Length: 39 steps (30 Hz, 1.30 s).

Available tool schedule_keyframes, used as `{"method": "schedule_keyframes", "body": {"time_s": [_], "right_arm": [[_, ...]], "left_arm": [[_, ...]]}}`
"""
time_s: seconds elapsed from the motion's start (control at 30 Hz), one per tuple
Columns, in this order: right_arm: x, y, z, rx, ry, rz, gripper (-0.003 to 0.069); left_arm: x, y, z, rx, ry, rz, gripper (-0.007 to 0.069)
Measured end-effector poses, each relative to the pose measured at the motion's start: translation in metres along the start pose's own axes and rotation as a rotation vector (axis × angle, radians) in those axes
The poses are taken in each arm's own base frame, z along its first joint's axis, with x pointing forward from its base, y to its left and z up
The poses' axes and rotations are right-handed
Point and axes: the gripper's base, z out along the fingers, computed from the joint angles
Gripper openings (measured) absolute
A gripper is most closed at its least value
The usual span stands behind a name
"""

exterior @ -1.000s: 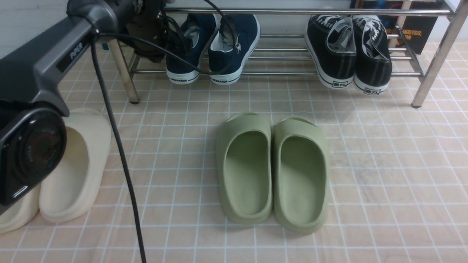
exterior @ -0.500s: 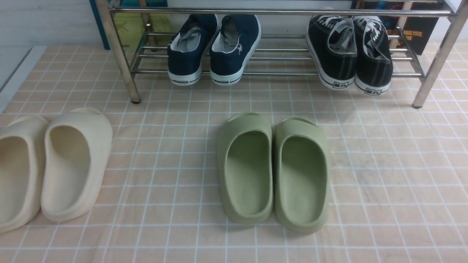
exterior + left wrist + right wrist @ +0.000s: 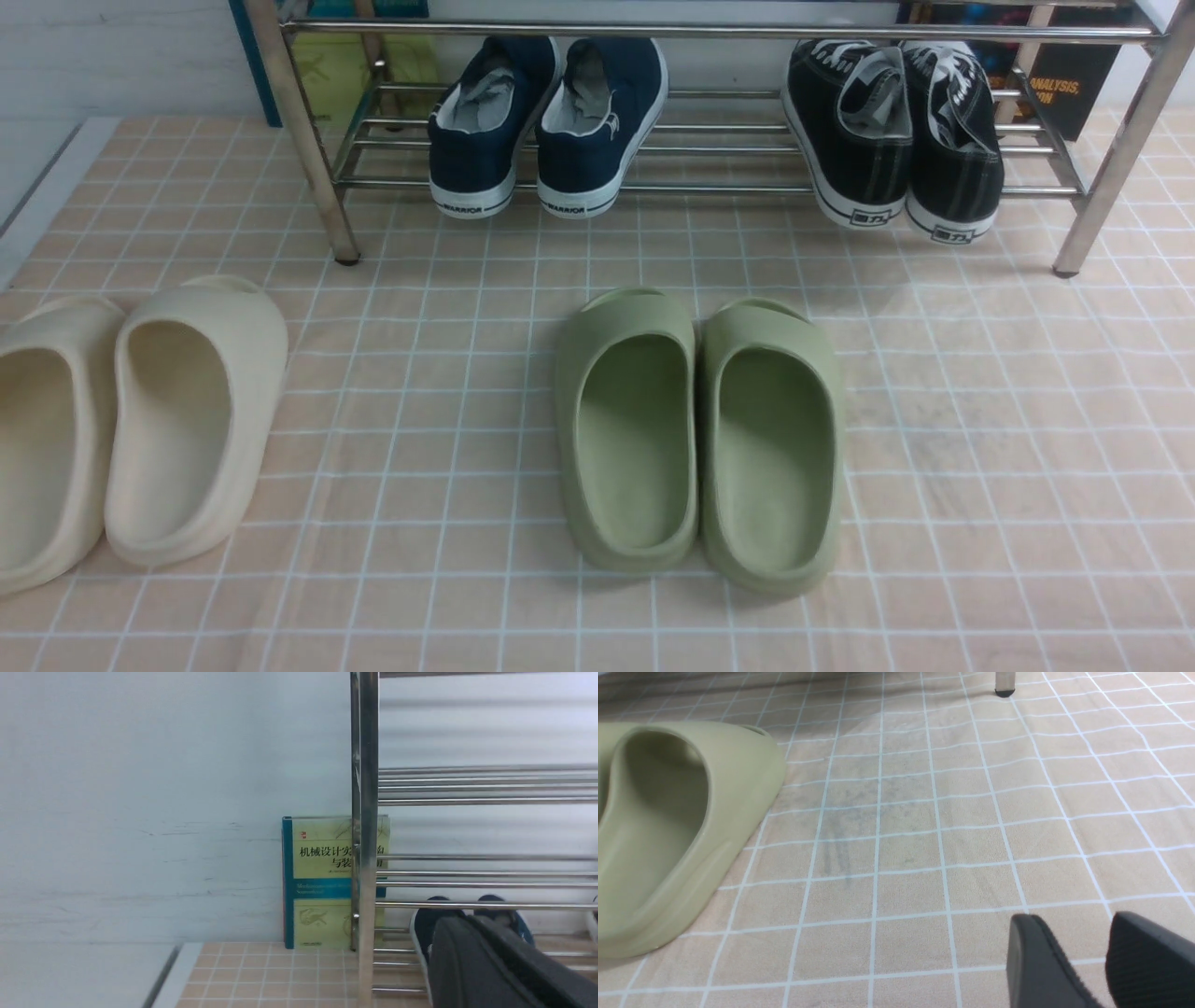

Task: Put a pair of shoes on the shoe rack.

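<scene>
- front view: the pair of shoes (image 3: pixel 546 131) sits on the shoe rack (image 3: pixel 728 187), toward its left end, heels outward.
- only the left wrist view shows my left jaws, clenched on nothing, well back from the rack.
- only the right wrist view shows my right jaws, released and empty, over the floor (image 3: pixel 924 835) in front of the rack, near a green slide (image 3: pixel 668 826).

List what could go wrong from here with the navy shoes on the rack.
1. The navy shoes sit with their heels overhanging the front bar of the shoe rack; a knock might slide them off.
2. The left end effector, shut, appears well back from the upright post; a careless swing might still clip it.
3. The right end effector hangs open low over the floor near a green slide and might nudge it.
</scene>
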Motion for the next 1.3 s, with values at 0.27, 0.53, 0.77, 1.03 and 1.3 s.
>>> {"method": "schedule_keyframes", "body": {"time_s": [0.27, 0.53, 0.77, 1.03, 1.3], "right_arm": [[0.000, 0.000, 0.000, -0.001, 0.000, 0.003, 0.0238], [0.000, 0.000, 0.000, -0.001, 0.000, 0.003, 0.0238], [0.000, 0.000, 0.000, -0.001, 0.000, 0.003, 0.0238], [0.000, 0.000, 0.000, -0.001, 0.000, 0.003, 0.0238], [0.000, 0.000, 0.000, 0.000, 0.000, 0.001, 0.0238]], "left_arm": [[0.085, 0.009, -0.023, -0.077, 0.031, -0.174, 0.0014], [0.141, 0.003, -0.018, -0.068, 0.172, -0.148, 0.0020], [0.171, 0.006, -0.018, -0.124, 0.285, -0.131, 0.0022], [0.185, 0.020, -0.025, -0.294, 0.414, -0.101, 0.0036], [0.192, 0.019, -0.025, -0.263, 0.436, -0.012, 0.0038]]}}
